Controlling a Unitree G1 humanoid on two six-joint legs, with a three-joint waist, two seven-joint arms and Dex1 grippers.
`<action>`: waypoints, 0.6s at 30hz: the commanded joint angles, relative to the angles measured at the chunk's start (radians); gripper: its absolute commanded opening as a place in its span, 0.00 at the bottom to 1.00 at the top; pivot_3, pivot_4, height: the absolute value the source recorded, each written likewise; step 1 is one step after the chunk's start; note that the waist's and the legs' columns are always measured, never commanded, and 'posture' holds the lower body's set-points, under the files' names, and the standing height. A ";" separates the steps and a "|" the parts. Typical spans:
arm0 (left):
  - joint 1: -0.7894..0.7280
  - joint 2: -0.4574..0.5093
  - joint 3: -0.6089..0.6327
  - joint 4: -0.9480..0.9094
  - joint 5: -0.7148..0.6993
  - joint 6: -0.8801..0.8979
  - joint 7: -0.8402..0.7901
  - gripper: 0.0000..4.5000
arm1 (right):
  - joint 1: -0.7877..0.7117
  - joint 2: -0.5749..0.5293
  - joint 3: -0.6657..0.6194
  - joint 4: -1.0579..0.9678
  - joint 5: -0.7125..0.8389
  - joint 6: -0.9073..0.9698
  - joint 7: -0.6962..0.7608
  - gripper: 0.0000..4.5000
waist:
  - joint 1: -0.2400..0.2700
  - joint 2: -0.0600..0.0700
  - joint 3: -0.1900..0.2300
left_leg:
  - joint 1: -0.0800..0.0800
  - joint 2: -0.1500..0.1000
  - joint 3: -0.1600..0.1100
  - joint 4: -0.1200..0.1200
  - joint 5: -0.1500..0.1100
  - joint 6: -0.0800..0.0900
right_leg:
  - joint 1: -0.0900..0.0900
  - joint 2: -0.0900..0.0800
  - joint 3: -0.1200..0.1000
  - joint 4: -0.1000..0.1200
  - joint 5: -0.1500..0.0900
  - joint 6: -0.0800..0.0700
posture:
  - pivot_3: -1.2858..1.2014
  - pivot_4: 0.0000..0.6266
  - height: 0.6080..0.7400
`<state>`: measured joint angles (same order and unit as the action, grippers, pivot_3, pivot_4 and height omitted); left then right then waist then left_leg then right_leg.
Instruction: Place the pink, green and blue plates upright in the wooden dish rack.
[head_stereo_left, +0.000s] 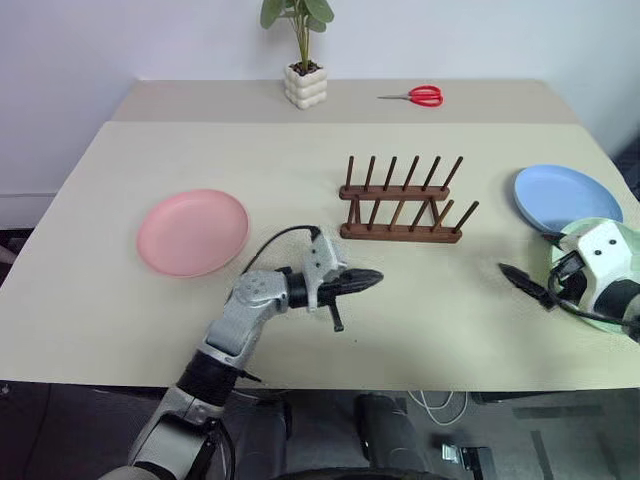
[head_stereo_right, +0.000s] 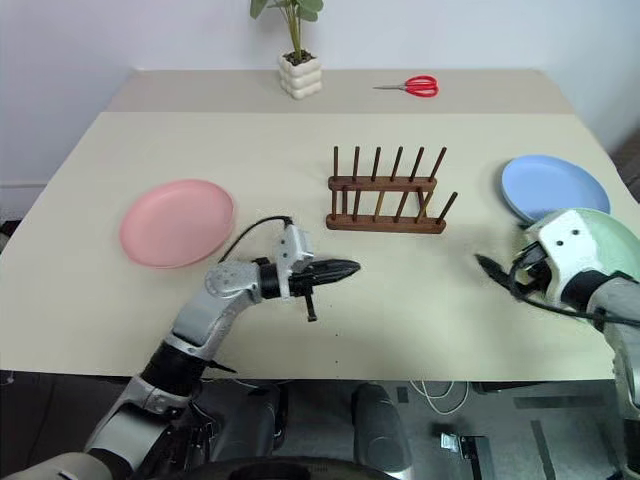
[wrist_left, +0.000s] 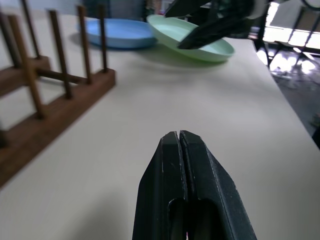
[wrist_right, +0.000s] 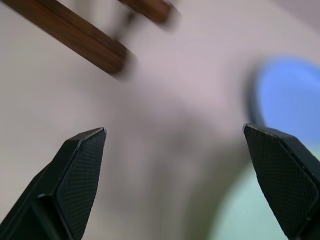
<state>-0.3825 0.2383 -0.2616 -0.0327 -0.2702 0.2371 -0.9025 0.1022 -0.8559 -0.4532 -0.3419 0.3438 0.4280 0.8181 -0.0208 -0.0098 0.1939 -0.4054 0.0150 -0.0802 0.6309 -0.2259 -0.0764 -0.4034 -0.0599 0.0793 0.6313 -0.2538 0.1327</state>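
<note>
Table, seen from above. Rack stood near the centre, slightly right, pegs upright, every slot vacant. Pink plate lay flat at left, well apart from rack. Blue plate lay flat at right, with green plate just nearer, overlapping its near edge, largely hidden behind the right arm in the head views. Left gripper hung over the table in front of the rack, pointed right, fingers pressed together with nothing between, as confirmed in the left wrist view. Right gripper hovered at the left edge of the green plate, pointed left and slightly down, fingers spread wide and holding nothing; blue plate and a rack rail visible beyond them in the right wrist view. Potted plant and red scissors sat at the far edge, on a second tabletop butted against the first.
</note>
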 joint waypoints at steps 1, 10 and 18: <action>0.034 0.099 0.220 -0.158 -0.119 0.100 0.063 0.12 | 0.006 -0.051 -0.024 -0.161 0.162 0.057 0.120 1.00 | -0.003 0.000 0.000 | 0.000 0.000 0.000 0.000 0.000 0.000 | 0.000 0.000 0.000 0.000 0.000 0.000 | 0.52 0.24 0.92; 0.041 0.268 0.554 -0.129 -0.080 0.210 0.383 0.99 | -0.238 -0.010 0.267 -0.218 0.244 0.066 0.172 1.00 | 0.012 -0.005 0.001 | -0.002 -0.001 0.000 0.003 0.000 0.000 | 0.001 -0.002 -0.001 -0.001 -0.002 -0.004 | 0.52 0.24 0.92; 0.003 0.311 0.633 -0.085 0.010 0.534 0.690 0.99 | -0.441 0.077 0.449 -0.075 0.171 -0.029 0.240 1.00 | 0.006 -0.010 0.002 | -0.003 0.000 -0.003 0.000 0.000 0.000 | -0.001 -0.001 -0.003 -0.001 0.000 0.001 | 0.52 0.24 0.92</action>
<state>-0.3615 0.5382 0.3487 -0.1087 -0.2727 0.7233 -0.2479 -0.3130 -0.7899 -0.0030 -0.4156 0.5191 0.4343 1.0432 -0.0145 -0.0194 0.1963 -0.4080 0.0145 -0.0831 0.6306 -0.2259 -0.0766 -0.4049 -0.0611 0.0757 0.6306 -0.2535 0.1337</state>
